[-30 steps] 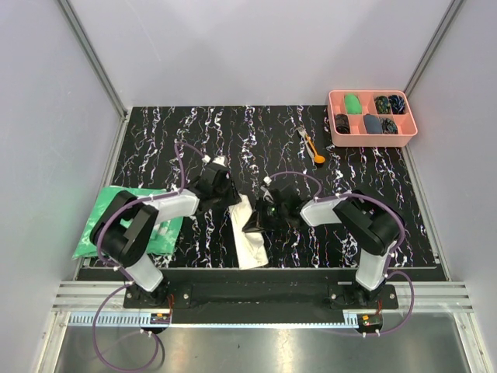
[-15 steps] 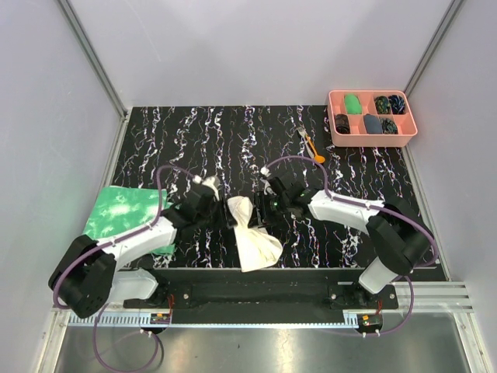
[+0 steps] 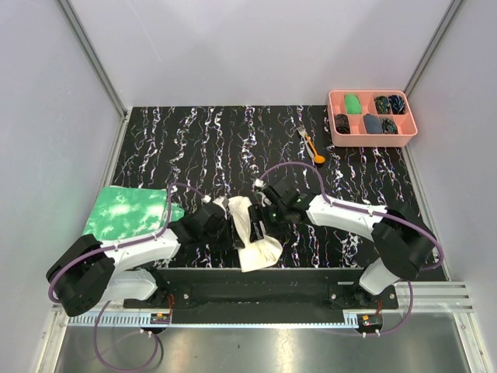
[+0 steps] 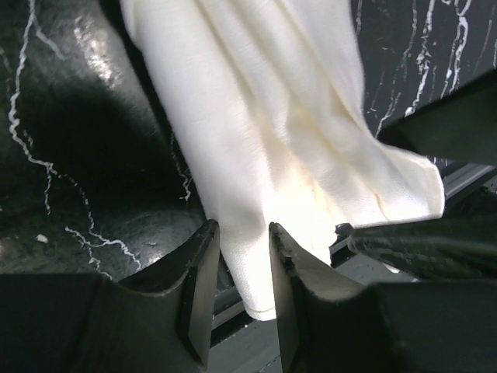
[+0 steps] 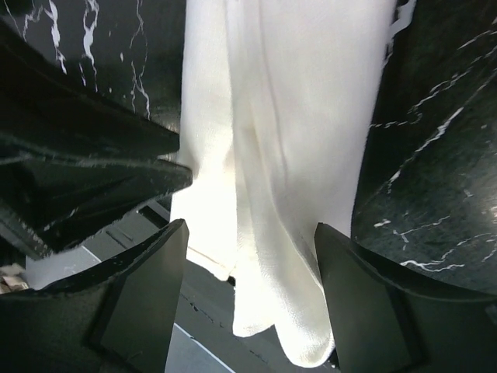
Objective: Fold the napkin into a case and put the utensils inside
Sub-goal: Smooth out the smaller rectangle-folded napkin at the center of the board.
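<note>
Claws, two in all, meet at the one napkin (image 3: 261,252), near the front middle of the surface (image 3: 194,148) in the top view. Of the pair, the left claw (image 3: 227,228) sits at the napkin's left edge and the right claw (image 3: 258,223) over its right part, close together. The napkin is a rumpled strip reaching the surface's near edge. One fork (image 3: 302,133) and one spoon (image 3: 318,158) lie together at the far right, well apart from the napkin and just beside one pink tray (image 3: 373,141). The tray holds one green and several dark small things. One green cloth (image 3: 128,214) lies at the left edge. Bare surface runs between napkin and fork, and across the far left.

From the left wrist, the left claw (image 4: 242,228) has its fingers (image 4: 198,287) a little apart. The napkin (image 4: 264,124) shows through the narrow gap, and I cannot tell whether the fingers touch it. The cloth's near end passes over the surface's front edge onto the grey rail.

From the right wrist, the right claw (image 5: 250,229) stands wide open, its two fingers (image 5: 140,295) either side of the napkin (image 5: 287,116). The strip hangs past the front edge here too. Black surface shows on both sides of it.
</note>
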You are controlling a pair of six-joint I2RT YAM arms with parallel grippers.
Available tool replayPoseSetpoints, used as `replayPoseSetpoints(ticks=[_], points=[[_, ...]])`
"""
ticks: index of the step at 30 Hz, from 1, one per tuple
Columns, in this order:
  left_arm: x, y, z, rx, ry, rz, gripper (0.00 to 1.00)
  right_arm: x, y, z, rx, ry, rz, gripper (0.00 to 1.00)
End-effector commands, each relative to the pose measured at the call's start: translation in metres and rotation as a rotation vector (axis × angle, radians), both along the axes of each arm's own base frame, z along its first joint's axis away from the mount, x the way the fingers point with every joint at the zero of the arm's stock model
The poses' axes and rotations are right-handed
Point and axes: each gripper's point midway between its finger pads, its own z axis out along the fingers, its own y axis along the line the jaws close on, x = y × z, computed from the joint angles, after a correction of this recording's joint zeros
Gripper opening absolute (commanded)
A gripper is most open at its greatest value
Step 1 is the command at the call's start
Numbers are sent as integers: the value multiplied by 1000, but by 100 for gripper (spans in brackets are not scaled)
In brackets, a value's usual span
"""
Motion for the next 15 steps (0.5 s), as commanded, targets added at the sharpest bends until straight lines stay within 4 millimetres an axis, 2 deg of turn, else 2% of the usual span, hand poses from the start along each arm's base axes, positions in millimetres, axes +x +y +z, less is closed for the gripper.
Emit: replayPoseSetpoints(ticks=[1, 4, 6, 7, 9, 11, 15], points=[[5, -3, 4, -33, -19, 52, 32, -13, 0, 2, -30, -31, 41, 76], [2, 1, 1, -28, -15, 62, 31, -21, 2, -1, -56, -36, 49, 74], [0, 2, -2, -25, -12, 61, 31, -24, 4, 0, -58, -40, 50, 67], [0, 1, -2, -32, -11, 60, 28, -24, 5, -1, -62, -45, 47, 66], [-2, -2, -2, -38, -10, 49, 25, -22, 5, -2, -81, -56, 27, 57], [-3, -3, -3, -41, -9, 53, 20, -21, 6, -4, -86, -55, 25, 53], [-7, -4, -3, -56, -8, 50, 17, -21, 6, -8, -124, -65, 21, 52]])
